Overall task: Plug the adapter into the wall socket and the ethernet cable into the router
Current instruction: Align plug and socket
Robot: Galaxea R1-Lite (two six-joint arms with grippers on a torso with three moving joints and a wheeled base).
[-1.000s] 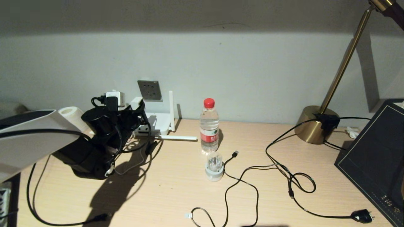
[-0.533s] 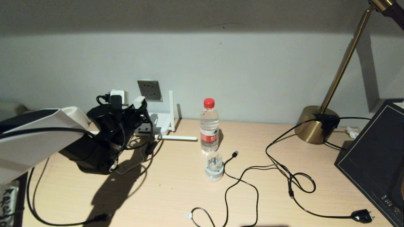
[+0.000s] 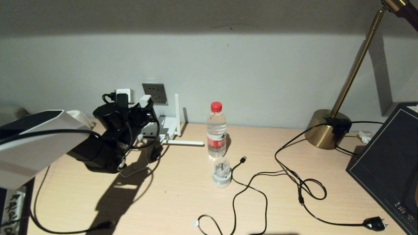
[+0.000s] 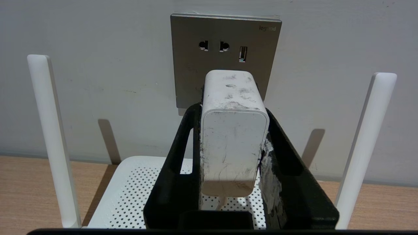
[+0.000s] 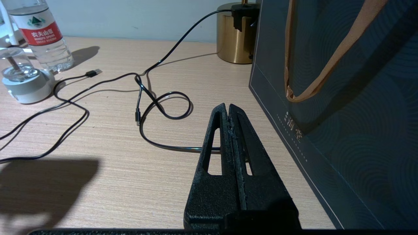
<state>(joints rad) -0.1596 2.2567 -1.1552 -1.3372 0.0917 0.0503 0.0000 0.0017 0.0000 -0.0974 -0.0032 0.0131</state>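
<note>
- Small white boxy adapter (image 4: 232,130), scuffed with dark marks, clamped between the two black fingers of the left gripper (image 4: 232,107); jaws closed on its sides.
- Adapter held up off the desk, just in front of the square grey metallic wall socket (image 4: 225,58), its front end over the plate's lower half; whether it touches cannot be told.
- Socket's upper two pin holes and a USB slot uncovered.
- Flat white perforated router (image 4: 130,195) lies on the desk under the gripper, against the wall; two slim white antennas upright either side, one lying flat on the desk in head view.
- Head view: left gripper (image 3: 143,102) raised at the wall beside the socket (image 3: 154,93).
- Right gripper (image 5: 228,112) well above the light wooden desk (image 5: 98,182), jaws pressed together, holding nothing, beside a dark paper bag (image 5: 343,98).
- Near the desk's middle: clear water bottle with red cap (image 3: 216,130), round clear-domed gadget (image 3: 222,173), looping black cords.
- Brass lamp base (image 3: 323,129) at the wall, far right.
</note>
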